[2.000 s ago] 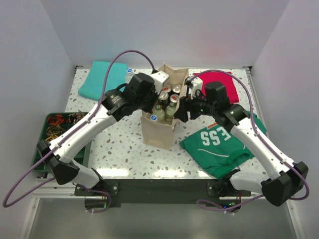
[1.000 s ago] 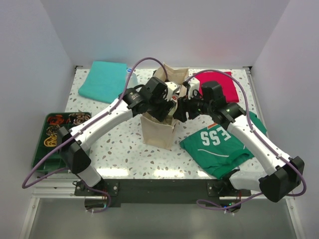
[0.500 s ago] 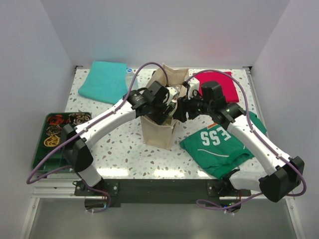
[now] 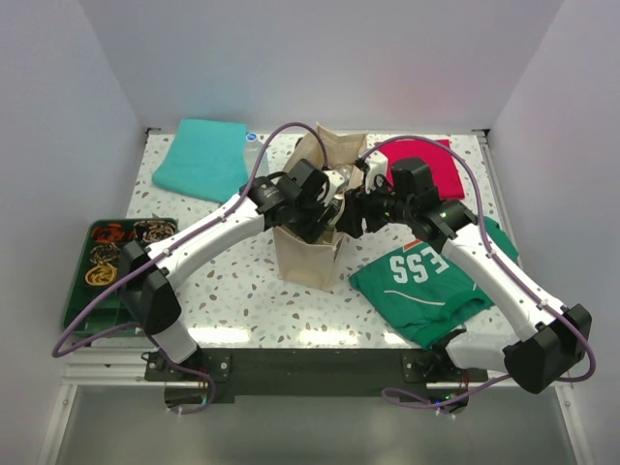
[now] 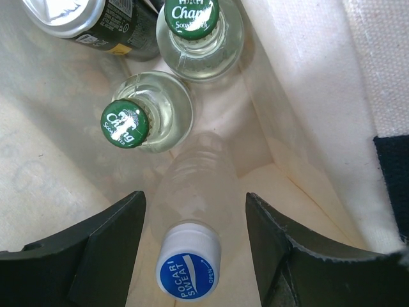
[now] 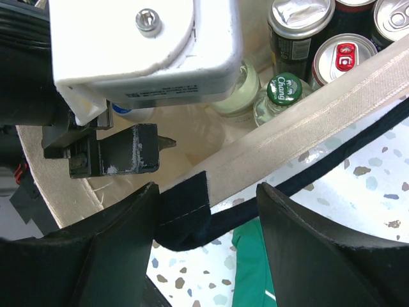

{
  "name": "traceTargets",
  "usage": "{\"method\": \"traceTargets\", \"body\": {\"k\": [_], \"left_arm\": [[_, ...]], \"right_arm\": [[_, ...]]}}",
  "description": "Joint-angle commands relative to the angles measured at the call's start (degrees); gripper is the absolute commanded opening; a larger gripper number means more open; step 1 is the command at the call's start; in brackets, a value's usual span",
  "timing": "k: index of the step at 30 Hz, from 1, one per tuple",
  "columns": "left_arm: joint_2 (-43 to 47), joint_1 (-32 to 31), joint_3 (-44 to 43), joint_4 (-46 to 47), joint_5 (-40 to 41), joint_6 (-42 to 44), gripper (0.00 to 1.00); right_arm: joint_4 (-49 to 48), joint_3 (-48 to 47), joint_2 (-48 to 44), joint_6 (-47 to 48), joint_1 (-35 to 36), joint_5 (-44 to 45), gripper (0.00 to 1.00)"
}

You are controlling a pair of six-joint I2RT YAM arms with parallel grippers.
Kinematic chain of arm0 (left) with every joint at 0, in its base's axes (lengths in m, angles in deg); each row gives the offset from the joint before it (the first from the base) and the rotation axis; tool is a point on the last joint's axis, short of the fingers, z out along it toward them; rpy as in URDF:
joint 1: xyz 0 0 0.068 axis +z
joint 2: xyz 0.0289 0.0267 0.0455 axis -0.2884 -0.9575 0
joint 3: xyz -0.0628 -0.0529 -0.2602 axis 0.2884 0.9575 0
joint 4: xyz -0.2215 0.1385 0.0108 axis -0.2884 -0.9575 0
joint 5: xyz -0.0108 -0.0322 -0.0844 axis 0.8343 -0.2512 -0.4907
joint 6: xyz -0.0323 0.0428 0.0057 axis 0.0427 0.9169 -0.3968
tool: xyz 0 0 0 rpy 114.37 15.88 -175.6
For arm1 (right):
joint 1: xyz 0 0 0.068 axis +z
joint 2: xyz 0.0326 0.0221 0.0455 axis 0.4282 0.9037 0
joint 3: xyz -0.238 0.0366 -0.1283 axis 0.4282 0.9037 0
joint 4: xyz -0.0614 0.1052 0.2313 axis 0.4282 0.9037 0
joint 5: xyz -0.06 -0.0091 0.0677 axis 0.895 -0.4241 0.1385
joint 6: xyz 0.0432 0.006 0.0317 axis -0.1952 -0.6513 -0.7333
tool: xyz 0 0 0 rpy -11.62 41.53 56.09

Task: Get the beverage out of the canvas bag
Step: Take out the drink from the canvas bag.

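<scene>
left tool (image 5: 195,204) is hanging wide inside the canvas bag (image 4: 305,262), straddling the pocari sweat bottle (image 5: 188,272) — right tool (image 6: 206,192), also wide, is straddling the bag's right rim.

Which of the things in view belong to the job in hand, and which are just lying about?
Job: bag, Pocari bottle, Chang bottles, cans, left gripper, right gripper.
Lying about: teal cloth, red cloth, green shirt, tray.
</scene>
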Motion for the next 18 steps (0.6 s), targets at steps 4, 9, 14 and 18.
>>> {"method": "traceTargets", "body": {"k": [4,9,14,18], "left_arm": [[1.77,-0.15,1.67,-1.65,-1.45,-1.51,0.69],[2.38,-0.15,2.02,-2.01,-3.30,-2.74,0.69],[3.09,-0.15,2.37,-2.36,-3.13,-3.01,0.69],[3.26,-0.15,2.46,-2.71,-2.95,-3.01,0.69]], "right_arm": [[-1.19,-1.85,-1.06,-0.38,0.11,0.15,0.66],[-1.45,-1.67,-1.15,-0.73,0.11,0.15,0.66],[-1.45,-1.58,-0.97,-0.73,0.19,0.15,0.66],[-1.54,-1.41,-1.15,-0.81,0.11,0.33,0.66]]}}
